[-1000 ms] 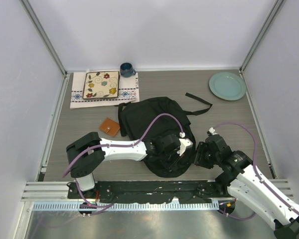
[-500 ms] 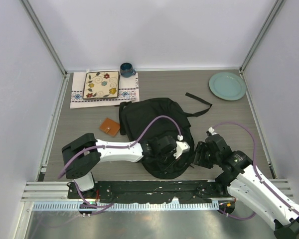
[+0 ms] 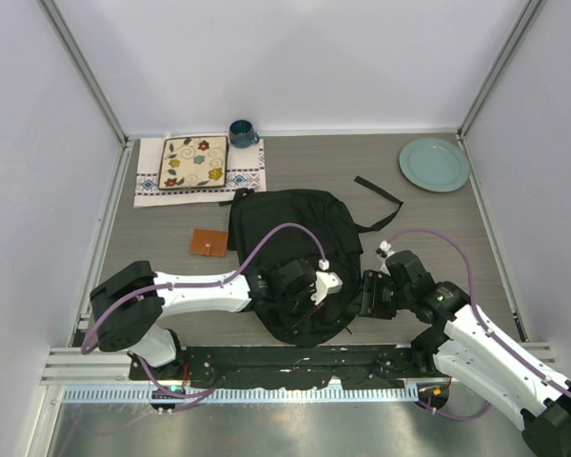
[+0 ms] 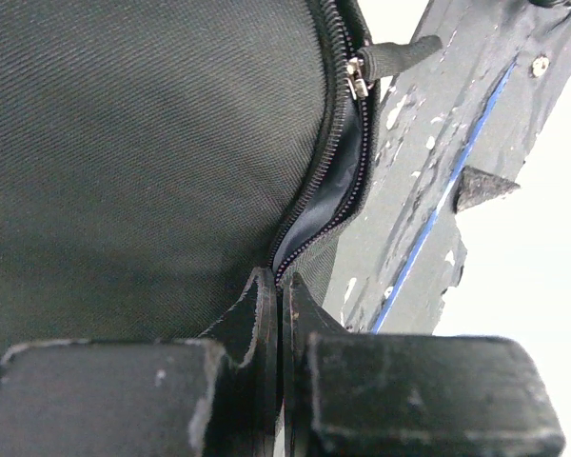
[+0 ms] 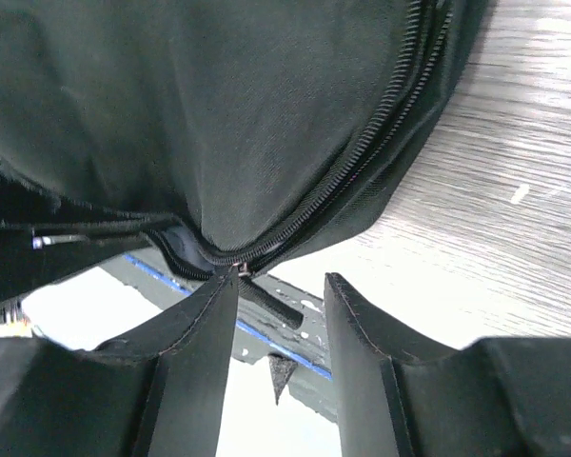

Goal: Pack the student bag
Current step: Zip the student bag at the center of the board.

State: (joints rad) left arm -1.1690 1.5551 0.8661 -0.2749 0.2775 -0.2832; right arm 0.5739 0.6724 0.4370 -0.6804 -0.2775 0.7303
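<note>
The student bag (image 3: 290, 233) is a large black backpack lying flat mid-table, rounded end toward the arms. My left gripper (image 3: 316, 291) rests on its near end. In the left wrist view the jaws (image 4: 281, 295) are pressed together on the bag's fabric edge (image 4: 152, 143) beside a partly open zipper (image 4: 324, 195). Its pull tab (image 4: 395, 57) lies farther along. My right gripper (image 3: 367, 295) is at the bag's near right edge. In the right wrist view it (image 5: 281, 286) is open, with a zipper pull tab (image 5: 266, 301) between the fingers, next to the left one.
A small brown wallet (image 3: 208, 243) lies left of the bag. A floral tray (image 3: 193, 163) on a patterned cloth and a dark blue mug (image 3: 241, 132) stand at the back left. A teal plate (image 3: 434, 164) is back right. A bag strap (image 3: 381, 195) trails right. The black rail (image 3: 285, 362) runs along the near edge.
My left gripper has moved left, and the bag's near end has shifted left with it. My right gripper has moved left, following the bag's edge.
</note>
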